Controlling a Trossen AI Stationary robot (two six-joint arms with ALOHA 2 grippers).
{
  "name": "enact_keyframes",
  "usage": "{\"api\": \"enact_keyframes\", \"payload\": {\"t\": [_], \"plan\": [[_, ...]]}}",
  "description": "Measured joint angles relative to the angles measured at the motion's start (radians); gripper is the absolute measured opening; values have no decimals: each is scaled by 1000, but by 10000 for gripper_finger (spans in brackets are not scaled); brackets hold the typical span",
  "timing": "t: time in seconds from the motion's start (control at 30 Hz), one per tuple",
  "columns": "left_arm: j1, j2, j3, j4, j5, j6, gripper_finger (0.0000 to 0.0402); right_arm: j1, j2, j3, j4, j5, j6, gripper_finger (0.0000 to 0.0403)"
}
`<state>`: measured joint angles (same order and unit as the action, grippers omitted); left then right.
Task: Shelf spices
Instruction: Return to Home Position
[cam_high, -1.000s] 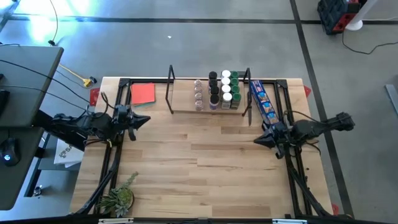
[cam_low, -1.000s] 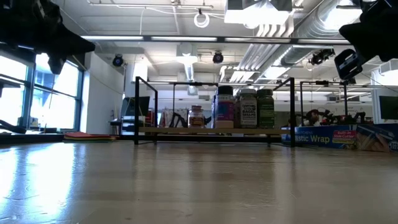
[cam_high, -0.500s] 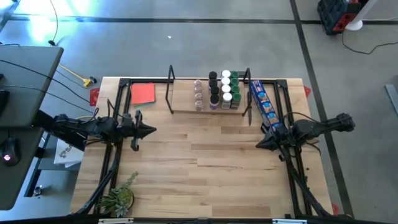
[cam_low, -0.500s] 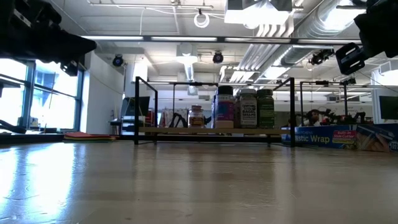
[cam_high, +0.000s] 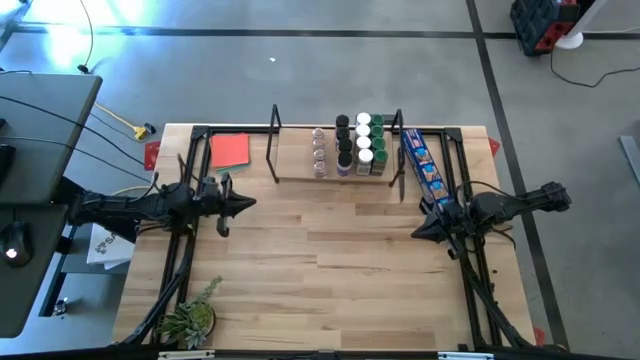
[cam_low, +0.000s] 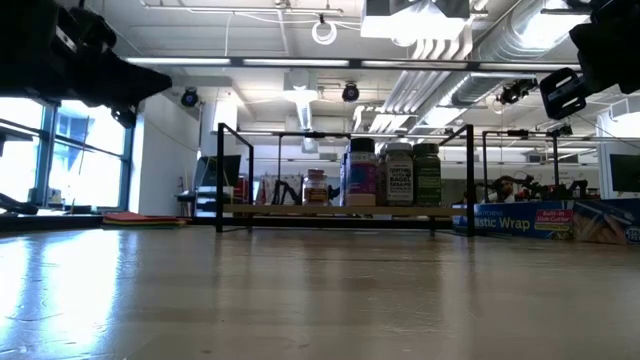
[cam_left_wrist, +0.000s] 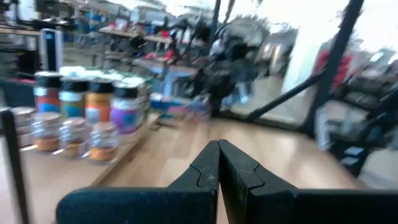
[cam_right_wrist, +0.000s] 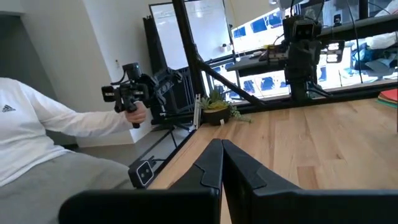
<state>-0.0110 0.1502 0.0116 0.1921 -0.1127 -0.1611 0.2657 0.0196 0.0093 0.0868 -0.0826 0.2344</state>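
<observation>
Standing upright, spice jars (cam_high: 352, 145) fill the middle of the shelf (cam_high: 295, 165), which runs left-right; left gripper (cam_high: 247, 203) and right gripper (cam_high: 416, 233) are closed together.

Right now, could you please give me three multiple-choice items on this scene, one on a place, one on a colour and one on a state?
1. Where does the blue box lie?
A. beside the shelf, on its right
B. on top of the shelf
C. on the floor

2. What colour is the flat sheet on the shelf's other side?
A. green
B. red
C. white

3. In what state is the left claw?
A. open
B. shut on a jar
C. shut and empty

Answers:
1 A: the high view shows it lying along the shelf's right end.
2 B: from above it shows plainly red.
3 C: the left wrist view shows its tips meeting with nothing between them.
</observation>
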Motion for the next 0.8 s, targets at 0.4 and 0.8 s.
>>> {"api": "enact_keyframes", "payload": {"t": [0.4,0.8], "plan": [[-2,35,0,-13,30,-12,0,0,0,0,0,105,-15,0],[-173,-125,2,-137,-135,8,0,0,0,0,-1,163,-30,0]]}}
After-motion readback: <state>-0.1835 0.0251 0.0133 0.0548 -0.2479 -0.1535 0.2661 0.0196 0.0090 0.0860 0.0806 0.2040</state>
